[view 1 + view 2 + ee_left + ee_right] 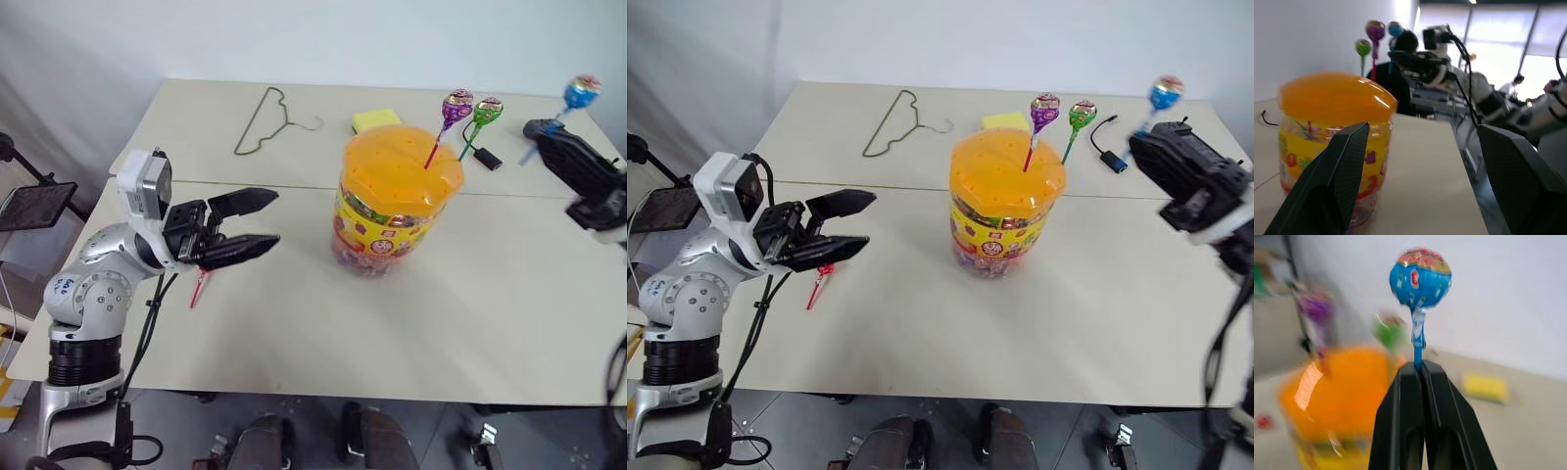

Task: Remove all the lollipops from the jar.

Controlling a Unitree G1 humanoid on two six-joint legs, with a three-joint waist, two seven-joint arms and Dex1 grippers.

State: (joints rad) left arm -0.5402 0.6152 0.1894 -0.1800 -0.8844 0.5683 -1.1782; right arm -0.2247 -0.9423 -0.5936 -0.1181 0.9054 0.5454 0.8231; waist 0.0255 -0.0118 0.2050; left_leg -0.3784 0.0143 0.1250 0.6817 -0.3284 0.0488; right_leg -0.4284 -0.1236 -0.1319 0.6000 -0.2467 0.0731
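Observation:
The jar [392,211], a clear tub with a domed orange lid and yellow label, stands mid-table. A purple lollipop [457,104] and a green lollipop [488,110] stick up from holes in its lid. My right gripper [1418,366] is shut on the stick of a blue lollipop [583,91] and holds it upright, off to the right of the jar. A red lollipop [818,284] lies on the table to the jar's left, partly under my left gripper [277,216]. That gripper hangs open and empty, pointing at the jar.
A wire hanger [263,122] lies at the back left of the table [294,343]. A yellow sponge block [376,120] and a small black cable plug [487,157] sit behind the jar. A dark tablet on a stand [34,206] is off the table's left edge.

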